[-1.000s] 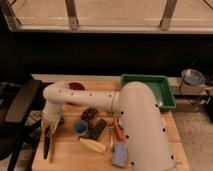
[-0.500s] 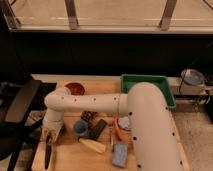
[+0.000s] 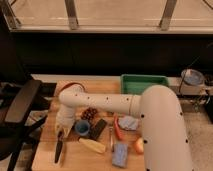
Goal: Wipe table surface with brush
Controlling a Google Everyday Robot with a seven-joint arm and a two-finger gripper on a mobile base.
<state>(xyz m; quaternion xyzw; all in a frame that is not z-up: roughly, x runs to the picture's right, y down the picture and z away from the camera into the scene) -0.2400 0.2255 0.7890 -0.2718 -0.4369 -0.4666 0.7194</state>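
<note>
A white robot arm (image 3: 150,115) reaches across a cluttered light-wood table surface (image 3: 75,157) toward its left side. Crowded around the middle of the table are a blue cup (image 3: 82,128), a cluster of dark red grapes (image 3: 90,113), a short dark rectangular block (image 3: 98,128), a yellow corn-like piece (image 3: 93,145), a red-orange handled tool (image 3: 117,129), a crumpled pale cloth (image 3: 128,122), a blue sponge (image 3: 120,154) and an onion (image 3: 139,145). A green tray (image 3: 143,83) sits at the far edge and a black office chair (image 3: 20,107) stands just left of the table. The gripper (image 3: 61,133) hangs low over the left part of the table, its fingers closed around the upper end of the brush (image 3: 58,148), a slender black tool that runs down from the gripper toward the near left corner, beside the cup.
</note>
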